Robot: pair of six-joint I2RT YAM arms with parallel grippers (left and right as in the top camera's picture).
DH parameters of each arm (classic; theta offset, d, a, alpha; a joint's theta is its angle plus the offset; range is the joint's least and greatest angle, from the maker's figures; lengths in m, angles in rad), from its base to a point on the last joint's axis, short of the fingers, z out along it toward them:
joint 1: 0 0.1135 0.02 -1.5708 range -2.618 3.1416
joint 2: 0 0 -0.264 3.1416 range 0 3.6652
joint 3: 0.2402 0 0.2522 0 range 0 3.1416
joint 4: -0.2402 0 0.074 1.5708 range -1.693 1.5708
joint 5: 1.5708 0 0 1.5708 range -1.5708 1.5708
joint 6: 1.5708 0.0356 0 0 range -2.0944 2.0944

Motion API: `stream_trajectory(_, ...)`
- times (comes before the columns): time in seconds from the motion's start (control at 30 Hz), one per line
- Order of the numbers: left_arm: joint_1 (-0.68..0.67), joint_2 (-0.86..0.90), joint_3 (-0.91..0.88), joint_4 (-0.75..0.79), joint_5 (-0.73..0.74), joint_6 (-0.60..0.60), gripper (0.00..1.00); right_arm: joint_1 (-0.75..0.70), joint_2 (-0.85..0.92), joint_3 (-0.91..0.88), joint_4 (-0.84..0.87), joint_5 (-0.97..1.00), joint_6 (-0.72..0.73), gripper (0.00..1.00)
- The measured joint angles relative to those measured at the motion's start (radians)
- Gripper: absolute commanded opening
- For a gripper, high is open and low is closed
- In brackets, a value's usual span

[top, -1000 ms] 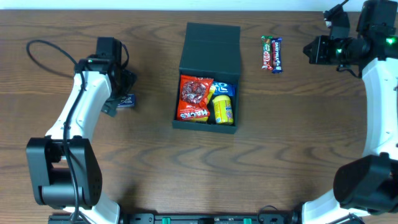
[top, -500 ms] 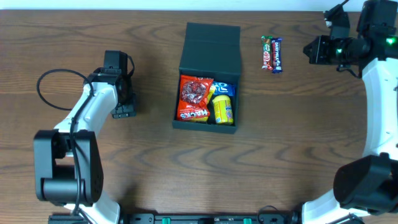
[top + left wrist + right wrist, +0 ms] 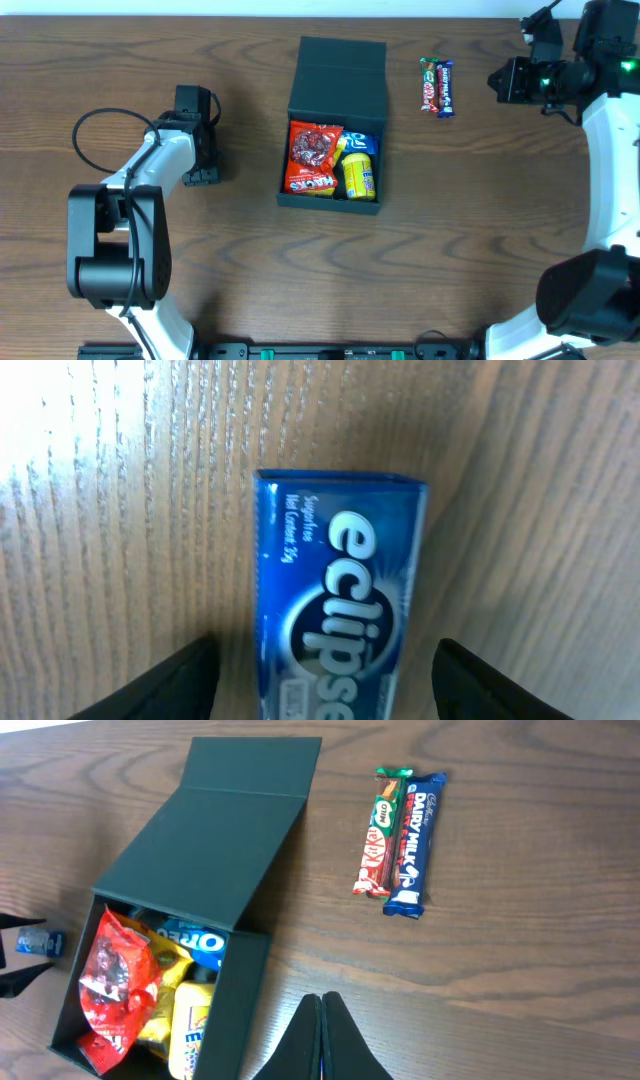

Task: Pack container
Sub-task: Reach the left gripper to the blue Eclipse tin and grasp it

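1. Two things are partly lost to view. The blue Eclipse pack runs off the left wrist view at 6 o'clock, and from overhead it is hidden under the left tool.
2. The left tool's fingers show only as dark tips on either side of the pack. They are spread, with bare wood between each tip and the pack, and they pinch nothing.
3. The right tool has its fingers pressed together and holds nothing. Overhead it hangs at 2 o'clock, near the edge of the surface.
4. The container lies near the middle of the surface, a little toward 12 o'clock and well apart from both tools. The left tool is at its 9 o'clock.
5. Its lid is folded back flat and the compartment is open. Inside are a red packet on the 9 o'clock side, a yellow packet beside it, and a blue Oreo packet partly covered by both. The print on the red and yellow packets is too small to read.
6. Overhead, the container's long axis runs from 12 to 6 o'clock with a slight tilt. The lid points to 12 and the filled end to 6.
7. A blue Dairy Milk bar and a red-and-green bar lie touching, side by side, at the container's 2 o'clock.
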State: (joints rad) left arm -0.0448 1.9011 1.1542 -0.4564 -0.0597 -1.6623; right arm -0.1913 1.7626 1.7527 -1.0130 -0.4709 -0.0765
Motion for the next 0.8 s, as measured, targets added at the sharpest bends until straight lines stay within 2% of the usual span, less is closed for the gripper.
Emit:
stream_trajectory(0.27,0.0,0.009,0.0,0.009,0.006,0.02,0.43,0.0,0.0,0.0,0.0,0.001,0.0,0.02)
stream_trajectory(0.43,0.004,0.01,0.001,0.032,0.02,0.076,0.27,0.0,0.0,0.0,0.0,0.001,0.0,0.02)
stream_trajectory(0.57,0.011,0.01,0.002,0.037,0.039,0.154,0.07,0.0,0.0,0.0,0.0,0.002,0.0,0.01)
stream_trajectory(0.63,0.012,0.011,0.005,0.037,0.049,0.214,0.06,0.0,0.0,0.0,0.0,0.01,0.0,0.02)
stream_trajectory(0.8,0.016,0.033,0.06,0.026,0.091,0.453,0.06,0.0,0.0,0.0,0.002,0.026,0.0,0.02)
